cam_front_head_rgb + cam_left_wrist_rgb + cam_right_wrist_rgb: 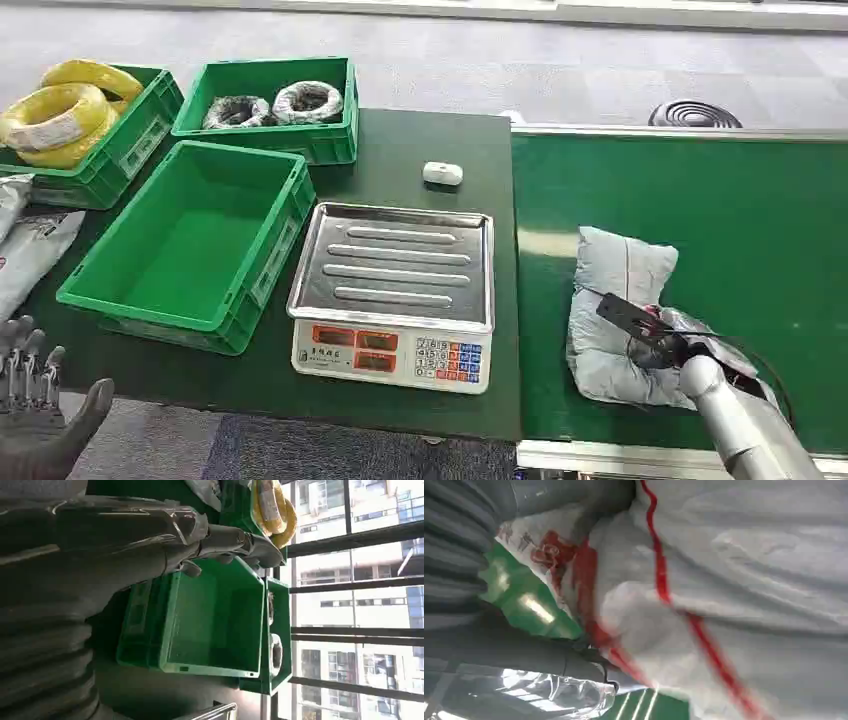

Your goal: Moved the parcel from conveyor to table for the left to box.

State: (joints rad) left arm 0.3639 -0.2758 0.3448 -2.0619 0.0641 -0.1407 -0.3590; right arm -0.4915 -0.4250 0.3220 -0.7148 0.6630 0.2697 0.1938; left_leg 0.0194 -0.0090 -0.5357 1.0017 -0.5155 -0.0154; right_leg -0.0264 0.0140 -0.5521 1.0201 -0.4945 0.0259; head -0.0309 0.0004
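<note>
A grey plastic parcel (612, 290) with red print lies on the green conveyor belt (760, 210), near its front edge. My right hand (662, 342) grips the parcel's near right corner. In the right wrist view the parcel (744, 575) bunches between the thumb (549, 495) and the fingers (524, 655), so the hand grips it. My left hand (38, 415) hangs below the dark table's (420, 140) front left corner with its fingers apart and nothing in them. In the left wrist view that hand (150, 535) hovers near the empty green crate (215, 620).
The empty green crate (190, 240) stands on the table's left, a steel-topped scale (400, 290) beside it. Behind are crates of yellow coils (90, 130) and black coils (270, 100). A small white object (442, 173) lies behind the scale. Grey bags (30, 250) lie far left.
</note>
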